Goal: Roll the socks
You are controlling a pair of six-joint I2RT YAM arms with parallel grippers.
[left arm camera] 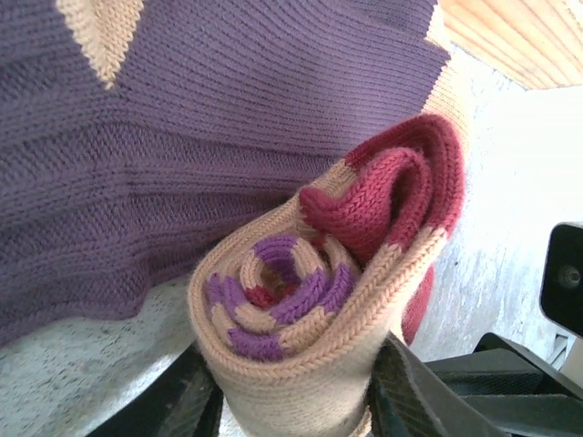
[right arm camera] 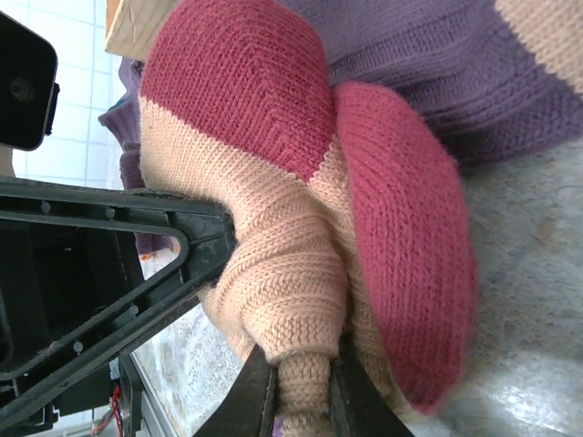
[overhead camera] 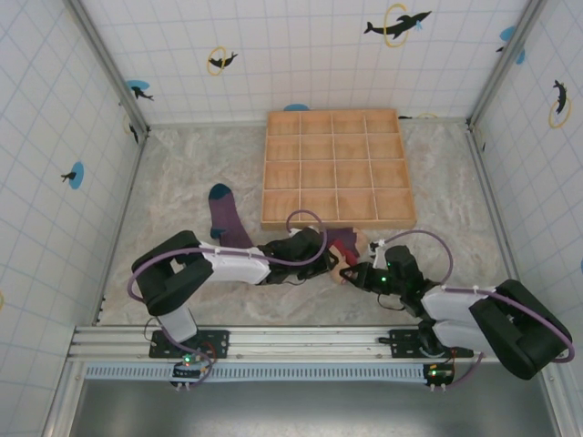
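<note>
The left hand (left arm camera: 296,396) is closing on the rolled tan sock (left arm camera: 273,305) (dark-red cuff showing), the right hand (right arm camera: 301,396) pinching its tan fold.

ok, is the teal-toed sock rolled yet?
No, the teal-toed sock lies flat and stretched out on the table, left of the tray.

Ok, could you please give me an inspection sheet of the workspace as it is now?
Surface: marbled table, nothing spilled.
Job's things: tan sock roll between both pincers; purple sock beside it; teal-toed sock flat, apart.
Clutter: wooden grid tray.
Pincers: left pincer closing on the roll; right pincer pinches its tan knit.
Cables: purple cables loop over both arms.
Surroundings: tiled walls with dolphin stickers.
</note>
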